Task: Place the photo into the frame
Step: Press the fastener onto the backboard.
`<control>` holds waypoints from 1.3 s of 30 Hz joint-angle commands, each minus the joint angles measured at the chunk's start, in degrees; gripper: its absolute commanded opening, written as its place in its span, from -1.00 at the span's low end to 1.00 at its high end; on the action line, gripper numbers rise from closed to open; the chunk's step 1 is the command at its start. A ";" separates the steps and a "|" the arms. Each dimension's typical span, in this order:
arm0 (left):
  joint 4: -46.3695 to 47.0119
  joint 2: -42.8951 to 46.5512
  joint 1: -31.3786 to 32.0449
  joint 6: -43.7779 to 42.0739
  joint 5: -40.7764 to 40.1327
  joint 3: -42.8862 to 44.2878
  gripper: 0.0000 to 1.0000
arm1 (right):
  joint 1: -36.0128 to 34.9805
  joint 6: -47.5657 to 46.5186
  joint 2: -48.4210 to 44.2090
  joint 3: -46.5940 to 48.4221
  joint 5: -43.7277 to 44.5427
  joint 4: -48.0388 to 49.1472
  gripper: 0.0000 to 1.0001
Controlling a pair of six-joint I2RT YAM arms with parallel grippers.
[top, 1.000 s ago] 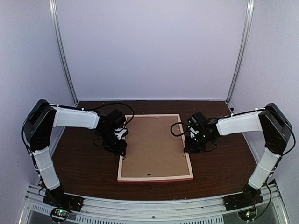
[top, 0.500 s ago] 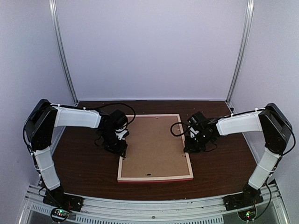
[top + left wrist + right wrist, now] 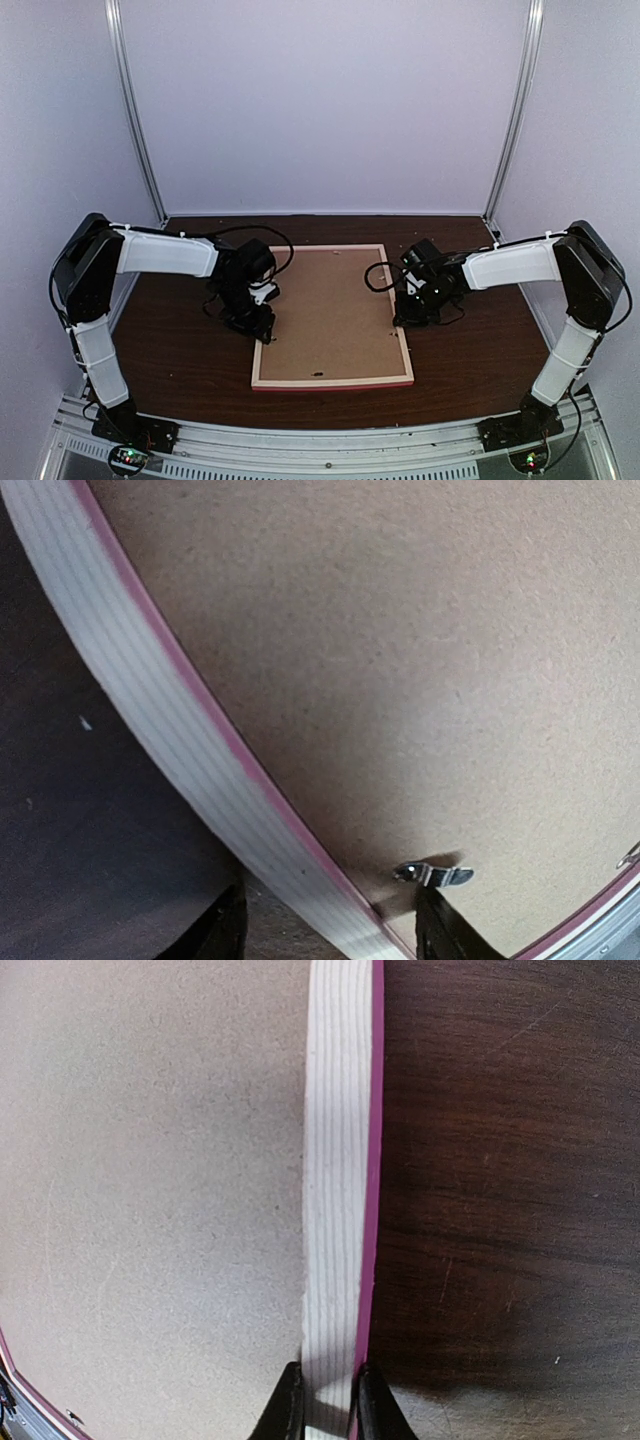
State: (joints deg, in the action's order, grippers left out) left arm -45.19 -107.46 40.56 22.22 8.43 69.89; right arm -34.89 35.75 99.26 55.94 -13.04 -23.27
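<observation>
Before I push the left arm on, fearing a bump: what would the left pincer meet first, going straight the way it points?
Probably the frame: its pale left rail lies inside the open left pincer, table one side, backing board the other. How near is unclear.

pale frame (image 3: pixel 331 381) with pink edging, plain brown backing board (image 3: pixel 335 310), dark wood-grain table (image 3: pixel 190 362).

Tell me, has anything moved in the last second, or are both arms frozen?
The left gripper crept a little along the left rail of the frame, toward the near edge of the table, jaws astride the rail but not clamping it. Nothing was grabbed or released. The right gripper stayed pinched on the right rail; the frame did not shift.
</observation>
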 commanded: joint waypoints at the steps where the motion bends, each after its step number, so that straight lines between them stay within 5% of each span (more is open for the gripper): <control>1: -1.14 -0.12 0.75 -0.32 2.01 -0.29 0.18 | -0.08 -0.32 3.57 -1.54 0.94 -4.33 -0.91; 19: 2.49 -5.25 0.76 -0.57 -0.02 4.60 0.22 | -0.14 -0.33 3.12 -2.02 1.05 -4.46 -0.91; 39: 5.74 -6.70 -1.07 1.45 -1.98 6.31 0.02 | -0.26 -0.11 2.70 -2.86 0.83 -3.91 -0.91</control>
State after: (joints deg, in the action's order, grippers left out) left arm -46.83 -111.44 40.36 23.11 9.37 74.89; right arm -34.89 35.75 99.35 56.07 -13.04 -23.46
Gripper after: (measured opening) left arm 0.518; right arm 0.150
